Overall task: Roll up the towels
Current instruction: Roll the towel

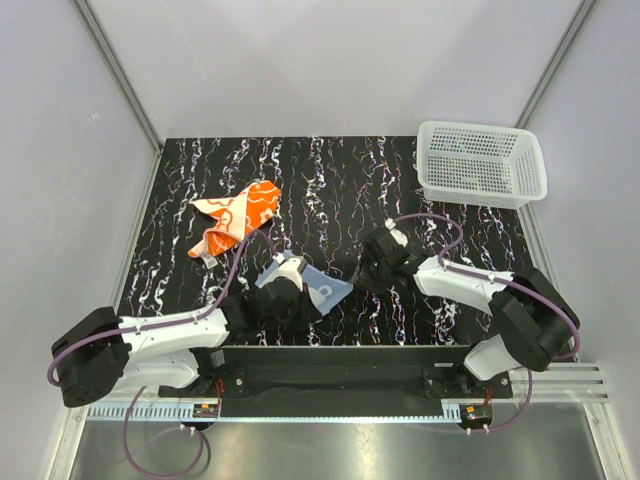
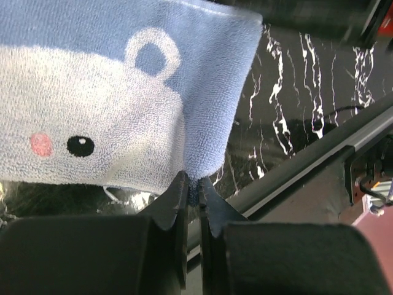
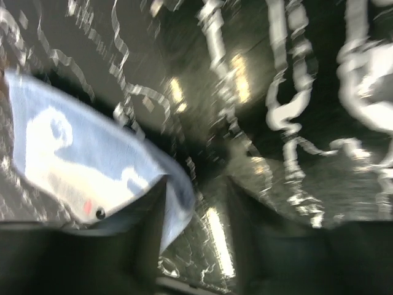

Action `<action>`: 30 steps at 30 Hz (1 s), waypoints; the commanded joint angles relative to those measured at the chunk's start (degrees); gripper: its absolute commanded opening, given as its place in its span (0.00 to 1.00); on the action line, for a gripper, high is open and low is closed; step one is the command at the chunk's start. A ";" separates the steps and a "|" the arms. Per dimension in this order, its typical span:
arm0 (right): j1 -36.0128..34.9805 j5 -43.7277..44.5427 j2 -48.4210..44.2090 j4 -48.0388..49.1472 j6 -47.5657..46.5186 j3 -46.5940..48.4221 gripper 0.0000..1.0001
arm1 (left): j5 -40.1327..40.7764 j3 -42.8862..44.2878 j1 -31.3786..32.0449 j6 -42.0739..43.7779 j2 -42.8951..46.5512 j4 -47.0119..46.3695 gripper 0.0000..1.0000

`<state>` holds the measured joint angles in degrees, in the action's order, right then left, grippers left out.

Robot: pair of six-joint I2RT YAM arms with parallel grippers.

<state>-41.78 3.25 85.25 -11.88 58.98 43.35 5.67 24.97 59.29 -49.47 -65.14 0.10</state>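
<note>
Pinched at its hem between the tips of the left gripper [image 2: 193, 184], the blue towel [image 2: 123, 92] spreads away in front. Soft, light, floppy — likely to sag, so best gripped at an edge or corner. Beside its other end, right gripper [image 3: 196, 209], fingers apart. Farther ahead of the left gripper — orange towel [image 1: 238, 218], crumpled.

White mesh basket [image 1: 482, 160] at far right corner of black marbled table [image 1: 340, 180] (white veining).

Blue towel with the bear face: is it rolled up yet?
Not yet. The blue towel is spread open with its bear face showing, and the left fingers pinch one edge.
</note>
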 commanded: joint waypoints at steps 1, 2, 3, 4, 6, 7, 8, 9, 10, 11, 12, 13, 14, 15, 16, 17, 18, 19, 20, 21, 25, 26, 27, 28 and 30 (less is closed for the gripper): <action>2.13 8.88 -1.83 -8.94 -3.61 3.66 0.55 | -1.72 -1.33 -0.22 -1.85 2.56 -0.98 0.00; 3.45 9.49 -2.63 -10.17 -3.96 4.63 0.71 | -1.89 -1.68 -0.40 -2.12 3.26 -1.06 0.00; 3.98 10.63 -3.51 -12.36 -4.57 5.07 0.75 | -2.07 -2.03 -0.49 -2.81 3.62 -1.24 0.00; 4.60 11.16 -5.43 -13.16 -5.10 5.77 0.77 | -2.33 -2.38 -0.58 -3.17 3.97 -1.59 0.00; 5.83 12.48 -7.72 -15.27 -6.24 6.39 0.81 | -2.68 -3.52 -1.10 -4.66 5.02 -2.29 0.00; 5.92 12.57 -10.00 -15.63 -6.59 6.57 0.81 | -2.77 -3.79 -1.45 -5.28 5.81 -2.82 0.00; 6.09 12.66 -11.15 -15.80 -7.12 6.57 0.81 | -2.68 -4.22 -1.63 -6.67 6.43 -2.91 0.00; 6.10 12.14 -12.29 -15.72 -7.47 6.39 0.80 | -1.99 -4.84 -1.72 -7.65 7.13 -2.74 0.00; 6.10 11.35 -14.57 -15.37 -7.48 5.52 0.79 | -1.37 -5.11 -1.89 -8.87 9.14 -2.04 0.00; 6.10 8.99 -15.63 -13.63 -8.00 4.82 0.78 | -0.84 -5.46 -2.07 -11.15 10.20 -1.95 0.00; 6.10 7.49 -16.77 -12.30 -8.27 4.03 0.76 | -0.23 -6.42 -2.24 -12.30 11.17 -1.94 0.00; 6.10 5.82 -18.53 -10.64 -8.70 2.11 0.75 | -0.05 -6.77 -2.59 -13.44 13.44 -1.94 0.00; 6.10 1.80 -19.41 -7.05 -10.01 1.13 0.74 | 0.13 -7.21 -3.03 -15.54 14.51 -1.94 0.00; 6.10 -0.24 -20.03 -5.36 -10.37 0.08 0.74 | 0.22 -8.09 -3.38 -16.44 15.48 -2.03 0.00; 6.10 -2.08 -21.17 -3.61 -10.73 -1.68 0.72 | 0.22 -8.36 -4.00 -17.23 17.05 -1.77 0.00; 6.10 -6.02 -21.53 -0.02 -11.43 -2.65 0.71 | 0.13 -8.71 -4.35 -18.89 17.68 -1.68 0.00; 6.10 -7.71 -21.53 1.67 -11.61 -3.36 0.71 | -0.22 -8.97 -4.79 -19.43 18.21 -1.33 0.00; 6.10 -9.47 -21.45 3.34 -11.61 -4.84 0.70 | -0.40 -9.32 -5.66 -20.04 18.38 -0.28 0.00; 6.10 -12.71 -21.10 6.75 -11.52 -5.55 0.69 | -0.66 -9.33 -6.11 -21.09 18.21 -0.27 0.00; 6.01 -13.96 -20.83 8.35 -11.43 -6.26 0.69 | -1.53 -9.41 -6.64 -21.54 17.86 1.03 0.00; 5.75 -18.27 -18.29 16.52 -10.03 -10.38 0.68 | -5.32 -12.31 -9.97 -24.61 14.01 -3.75 0.00; 5.48 -18.97 -17.76 18.97 -9.33 -10.83 0.68 | -7.41 -14.66 -10.59 -26.18 13.21 -5.62 0.00; 5.31 -19.07 -17.14 19.69 -9.06 -11.18 0.68 | -9.26 -15.56 -11.03 -26.81 12.33 -7.38 0.00; 5.13 -19.15 -15.92 20.22 -8.62 -11.62 0.68 | -9.97 -16.09 -11.73 -26.82 10.41 -10.00 0.00; 4.17 -19.33 -14.77 22.07 -7.92 -11.97 0.67 | -11.29 -15.66 -11.91 -25.59 8.46 -10.21 0.00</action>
<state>-36.36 -12.86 69.25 2.13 49.89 31.81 -0.91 9.80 47.94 -73.63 -54.54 -4.25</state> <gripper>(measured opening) 0.675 0.089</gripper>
